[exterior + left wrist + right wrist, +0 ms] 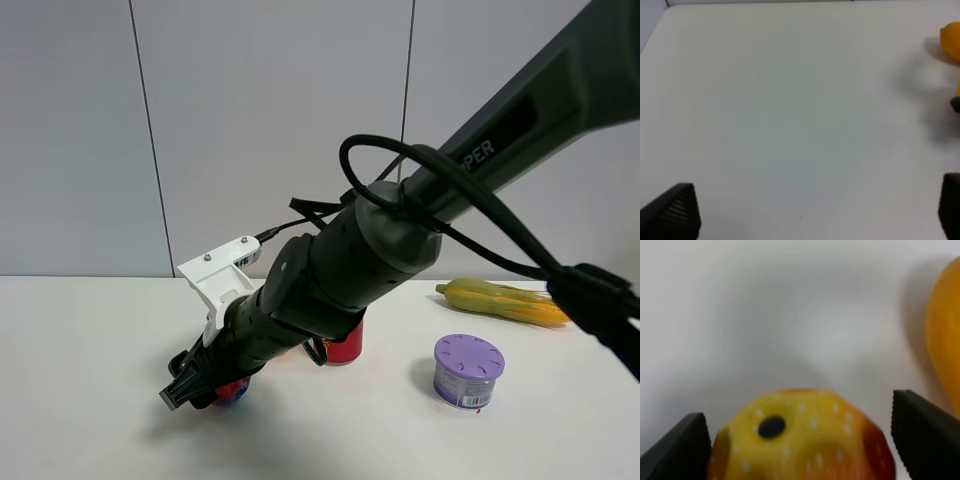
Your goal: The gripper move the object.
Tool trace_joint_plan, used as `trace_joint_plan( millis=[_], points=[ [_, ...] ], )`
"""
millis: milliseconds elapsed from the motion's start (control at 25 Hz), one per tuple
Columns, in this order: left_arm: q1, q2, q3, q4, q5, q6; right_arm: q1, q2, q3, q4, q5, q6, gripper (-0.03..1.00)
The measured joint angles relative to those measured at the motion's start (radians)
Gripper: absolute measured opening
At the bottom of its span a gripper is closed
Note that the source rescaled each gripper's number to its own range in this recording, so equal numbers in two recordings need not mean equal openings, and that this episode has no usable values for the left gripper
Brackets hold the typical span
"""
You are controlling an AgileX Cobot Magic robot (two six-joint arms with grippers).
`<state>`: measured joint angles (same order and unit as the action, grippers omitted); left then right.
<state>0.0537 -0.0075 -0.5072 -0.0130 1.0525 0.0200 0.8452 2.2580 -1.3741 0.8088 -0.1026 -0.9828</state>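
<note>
Fruit (810, 450) sits on the surface (80, 350), inside the right claw (799, 432). The jaws hug both its sides; I cannot tell if they squeeze it. It looks round and slippery, so squeeze gently, lift slowly, and keep away from the mango (946, 340) and the can (346, 345).

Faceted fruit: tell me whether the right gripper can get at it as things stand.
Likely yes: the right gripper straddles the faceted fruit, one jaw on each side and nothing between. Whether the jaws touch it, I cannot tell.
</note>
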Motion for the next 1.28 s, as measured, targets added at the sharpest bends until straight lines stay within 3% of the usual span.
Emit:
trace_joint_plan(
  millis=[320, 960, 1120, 1280],
  points=[
    [0.000, 0.000, 0.000, 0.000, 0.000, 0.000, 0.000, -0.130, 0.000, -0.024, -0.002, 0.000, 0.26],
    [0.000, 0.000, 0.000, 0.000, 0.000, 0.000, 0.000, -0.664, 0.000, -0.052, 0.001, 0.000, 0.26],
    [0.000, 0.000, 0.000, 0.000, 0.000, 0.000, 0.000, -0.733, 0.000, -0.052, 0.066, 0.000, 0.26],
    [0.000, 0.000, 0.000, 0.000, 0.000, 0.000, 0.000, -0.791, 0.000, -0.052, 0.209, 0.030, 0.26]
  ],
)
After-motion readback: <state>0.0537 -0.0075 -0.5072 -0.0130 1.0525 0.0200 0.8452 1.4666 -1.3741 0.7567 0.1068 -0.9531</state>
